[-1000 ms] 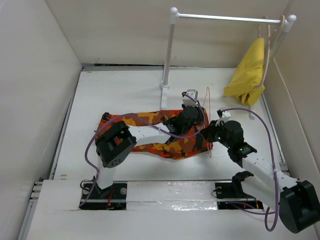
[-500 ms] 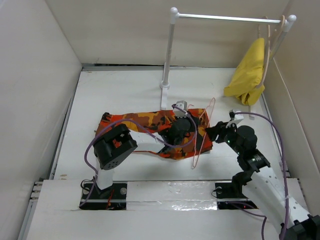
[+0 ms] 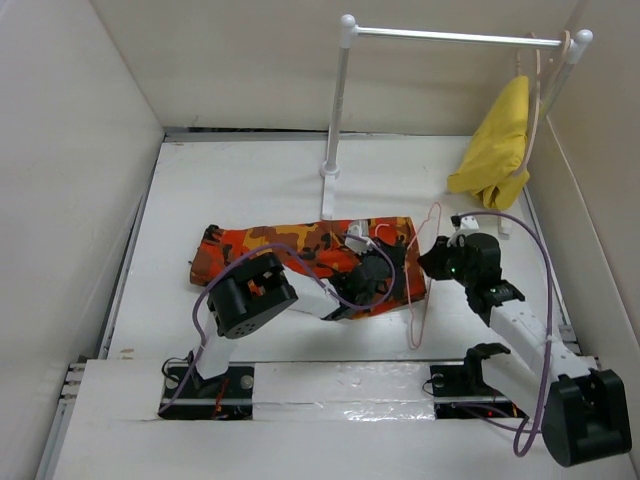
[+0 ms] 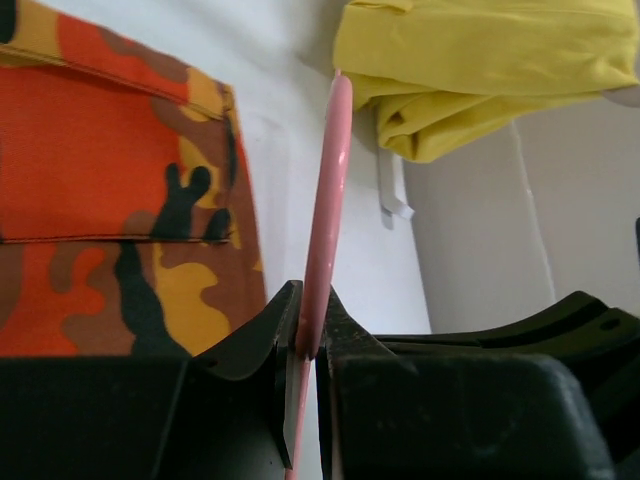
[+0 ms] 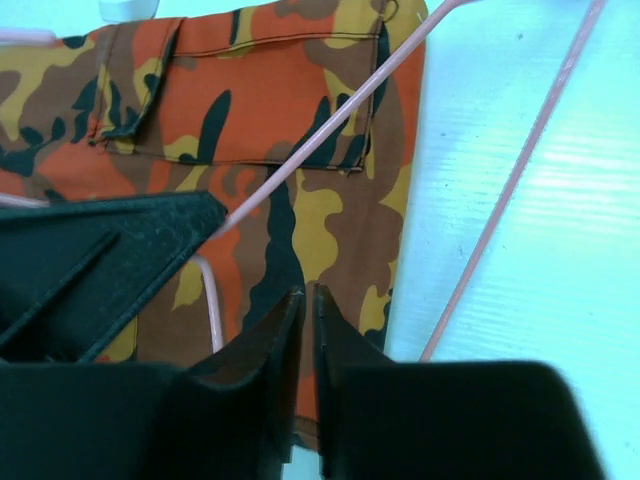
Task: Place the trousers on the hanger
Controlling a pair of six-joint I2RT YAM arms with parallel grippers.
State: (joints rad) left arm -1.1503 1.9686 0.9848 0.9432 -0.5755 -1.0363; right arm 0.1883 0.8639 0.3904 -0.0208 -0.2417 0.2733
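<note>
The hanger (image 4: 325, 200) is propped over the right end of the trousers (image 3: 270, 245), which are spread flat on the table (image 3: 250, 180), and its wire is pinched tight by the left gripper (image 4: 306, 345). The right gripper (image 5: 303, 300) is moving just beside it above the trousers' edge, pretty much closed, with nothing seen in it.

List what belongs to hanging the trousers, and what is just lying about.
Job:
- trousers
- hanger, clamped in the left end effector

Just lying about:
- yellow cloth, hanging from the rail
- white rail stand
</note>
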